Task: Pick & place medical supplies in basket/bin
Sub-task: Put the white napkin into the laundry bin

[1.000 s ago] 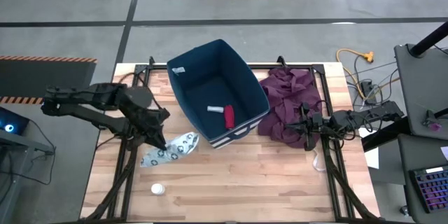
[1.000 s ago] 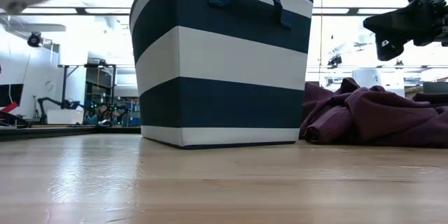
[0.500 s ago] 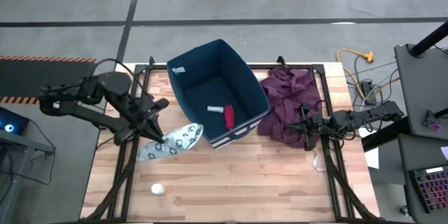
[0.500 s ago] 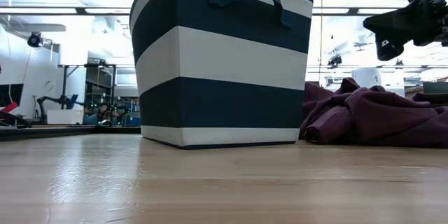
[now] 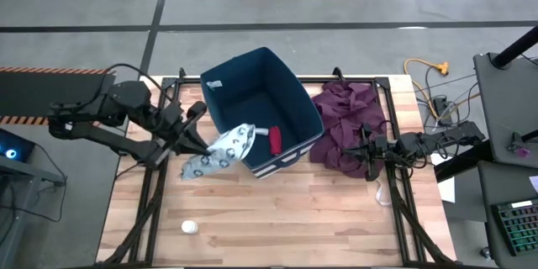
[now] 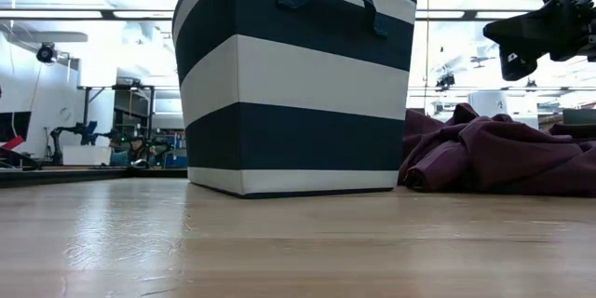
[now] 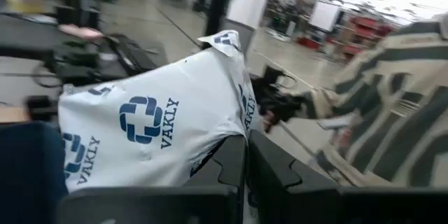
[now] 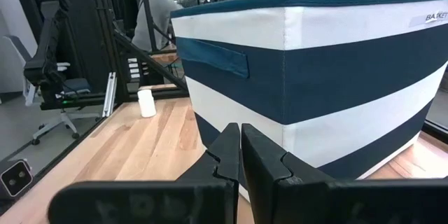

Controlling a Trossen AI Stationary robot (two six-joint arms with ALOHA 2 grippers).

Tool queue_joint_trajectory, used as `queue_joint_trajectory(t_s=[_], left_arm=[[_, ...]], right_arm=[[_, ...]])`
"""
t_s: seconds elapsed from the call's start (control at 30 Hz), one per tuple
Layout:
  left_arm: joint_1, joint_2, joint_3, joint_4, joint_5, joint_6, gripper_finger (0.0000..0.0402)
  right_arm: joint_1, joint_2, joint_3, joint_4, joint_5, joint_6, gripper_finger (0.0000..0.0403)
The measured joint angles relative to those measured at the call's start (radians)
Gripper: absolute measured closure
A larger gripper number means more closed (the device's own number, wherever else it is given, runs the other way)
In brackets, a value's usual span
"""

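With the left tool (image 5: 195, 137) clamped on the patterned packet (image 5: 220, 150), which hangs over the near left rim of the bin (image 5: 296, 101), carry it fully past the rim before releasing; the right tool (image 5: 367, 151) waits closed over the maroon cloth (image 5: 345, 113).

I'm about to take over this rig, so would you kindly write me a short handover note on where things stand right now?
Left gripper: shut on the patterned packet, held at the bin's near-left rim.
Right gripper: shut, empty, parked over the maroon cloth.
Done: red roll is in the bin.
Left: drop the packet in, then fetch the white round container from the table's front-left.
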Motion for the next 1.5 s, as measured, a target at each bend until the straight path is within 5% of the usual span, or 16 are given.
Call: queue_joint_trajectory(t_s=[0.4, 1.0, 1.5], left_arm=[[0.03, 0.038, -0.001, 0.135, -0.207, 0.127, 0.0401], [0.116, 0.219, -0.001, 0.363, -0.263, 0.162, 0.0402], [0.177, 0.288, -0.001, 0.377, -0.462, 0.264, 0.0402]], right_arm=[[0.0, 0.002, 0.0, 0.0, 0.0, -0.001, 0.0394], [0.0, 0.002, 0.0, 0.0, -0.001, -0.005, 0.0394], [0.0, 0.003, 0.0, -0.001, -0.001, 0.007, 0.0394]])
